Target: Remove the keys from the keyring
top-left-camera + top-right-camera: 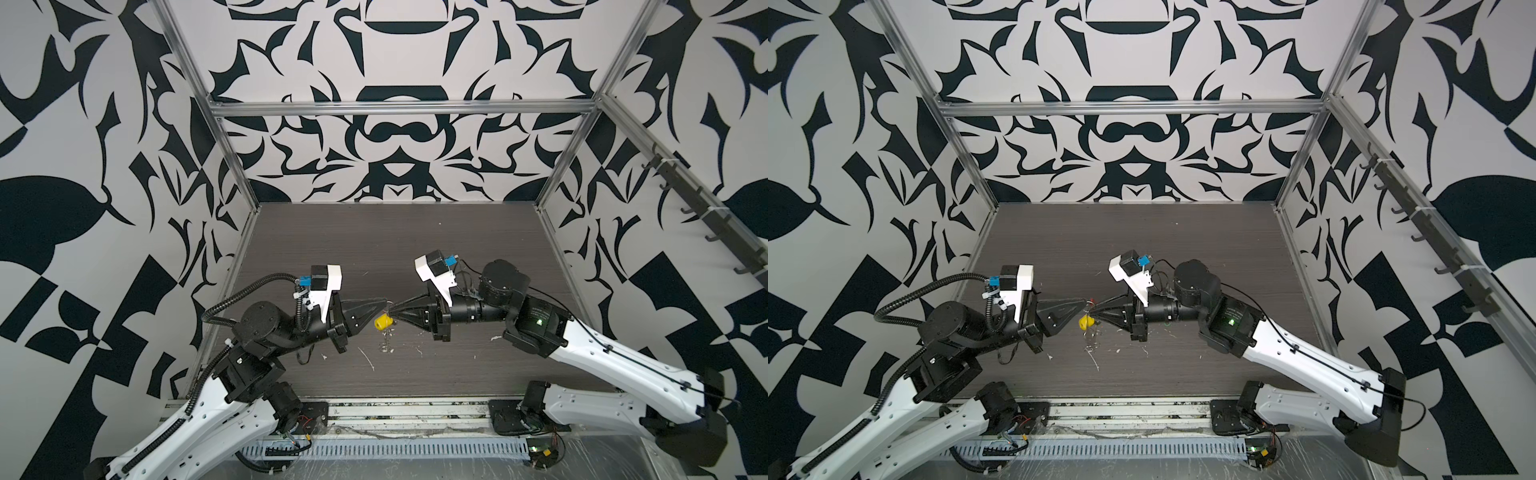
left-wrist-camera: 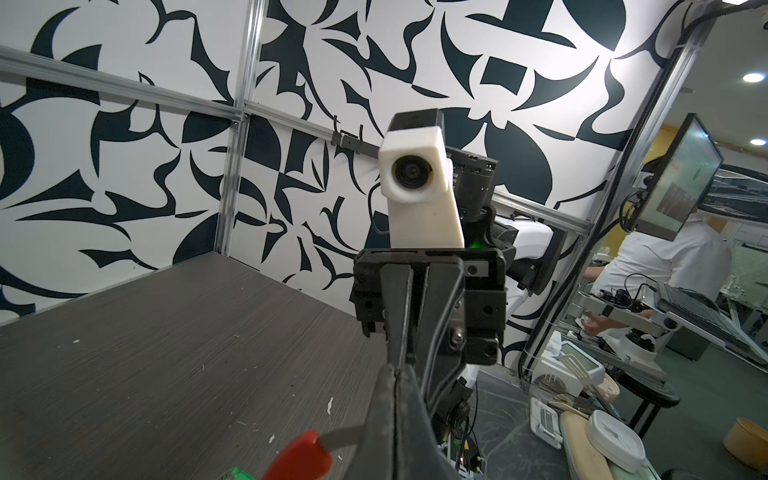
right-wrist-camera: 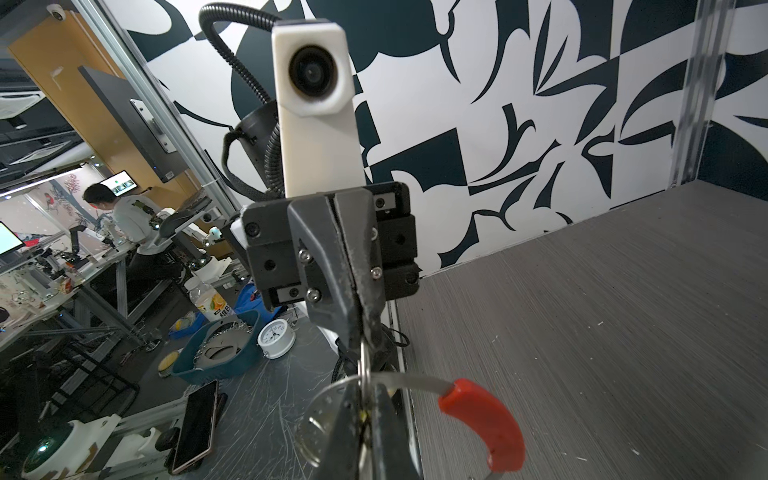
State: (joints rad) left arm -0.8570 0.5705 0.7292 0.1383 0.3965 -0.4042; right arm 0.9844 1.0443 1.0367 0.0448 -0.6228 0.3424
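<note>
Grippers meet tip to tip above the middle of the table (image 1: 374,249) in both top views. My left gripper (image 1: 385,305) (image 1: 1085,305) reaches in from the left and my right gripper (image 1: 393,311) (image 1: 1094,311) from the right. The left looks pinched together, the right nearly so. The keyring (image 1: 1091,300) is held off the table right where they meet, though from up here I see only a red speck of it. A yellow tag (image 1: 383,322) hangs just under the tips, and the keys (image 1: 387,344) dangle below it, clear of the table. I cannot separate one key from the other here.

In the left wrist view, the left gripper's fingers (image 2: 382,415) lie flat together with only a seam between them. The keyring's grey band (image 2: 345,435) runs into their side, and its red sleeve (image 2: 299,457) follows on from it, so I read this gripper as clamped on the keyring. A corner of a green tag (image 2: 239,473) shows beside the sleeve. The right gripper (image 2: 405,357) faces me, jaws nearly together.

In the right wrist view, the right gripper's fingers (image 3: 390,440) show a narrow gap, still closing. The keyring (image 3: 415,380) crosses just at their tips, its red sleeve (image 3: 486,424) curving off above the table (image 3: 582,311). A small ring (image 3: 364,365) stands upright between the two grippers' tips, its lower end lost in the right fingers' seam. Whether they have pinched it or the keyring, I cannot tell.
</note>
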